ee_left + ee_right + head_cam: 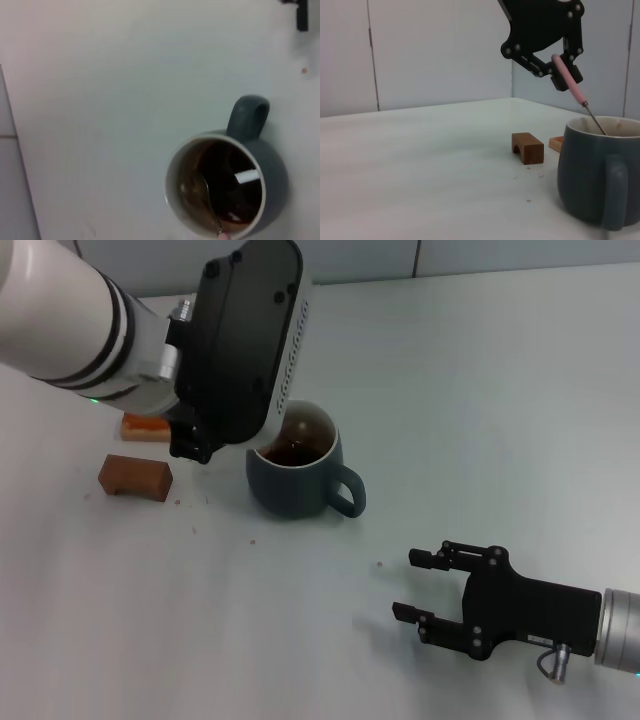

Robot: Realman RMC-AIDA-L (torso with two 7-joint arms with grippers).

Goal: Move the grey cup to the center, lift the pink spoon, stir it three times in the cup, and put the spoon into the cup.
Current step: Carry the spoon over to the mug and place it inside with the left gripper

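Note:
The grey cup (297,480) stands mid-table with dark brown liquid in it and its handle toward my right side. My left gripper (563,70) hangs above and beside the cup, shut on the handle of the pink spoon (570,80). The spoon slants down into the cup (600,175). In the left wrist view its metal bowl (201,184) lies in the liquid against the cup's inner wall (175,192). In the head view the left gripper's black body (240,340) hides the spoon. My right gripper (405,585) is open and empty, low over the table, front right of the cup.
A brown arch-shaped block (135,477) lies left of the cup, and an orange block (146,427) lies behind it, partly under my left arm. Both show in the right wrist view, brown (527,147) and orange (556,144). Small crumbs dot the table near the blocks.

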